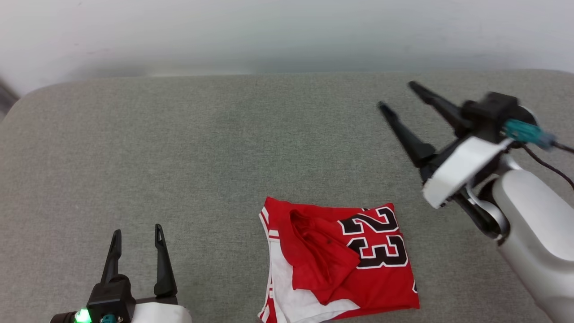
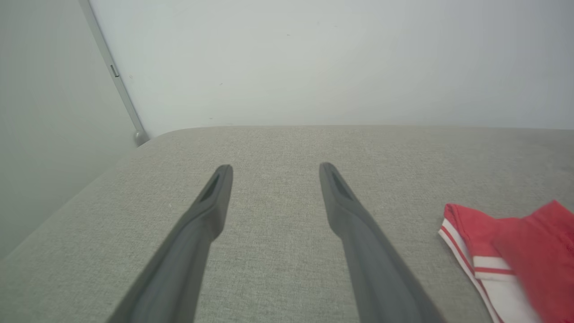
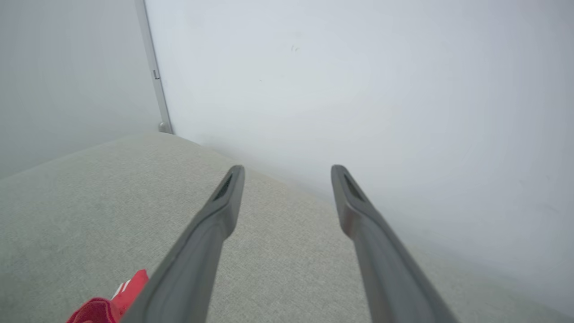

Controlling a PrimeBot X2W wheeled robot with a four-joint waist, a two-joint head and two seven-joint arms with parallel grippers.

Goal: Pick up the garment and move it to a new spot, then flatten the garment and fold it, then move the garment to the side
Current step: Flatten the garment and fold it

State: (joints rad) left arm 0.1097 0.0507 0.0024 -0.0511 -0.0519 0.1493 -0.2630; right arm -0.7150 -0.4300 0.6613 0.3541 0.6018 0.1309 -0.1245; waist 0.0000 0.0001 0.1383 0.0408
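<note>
The garment [image 1: 345, 262], a red jersey with white trim and a black "23", lies folded in a compact bundle on the grey cushioned surface [image 1: 202, 148] near the front edge, number face up. One corner of the garment [image 2: 502, 251] appears at the right of the left wrist view, and a red scrap of the garment [image 3: 112, 303] at the bottom left of the right wrist view. My left gripper [image 1: 136, 232] stands open at the lower left, well left of the jersey, holding nothing. My right gripper [image 1: 397, 95] hangs open and raised, up and to the right of the jersey, holding nothing.
A pale wall [image 1: 287, 31] runs along the far edge of the surface. A thin vertical strip [image 2: 116, 76] stands on the wall by the surface's far left corner. The surface's rounded left edge [image 2: 67, 206] falls away beside my left gripper.
</note>
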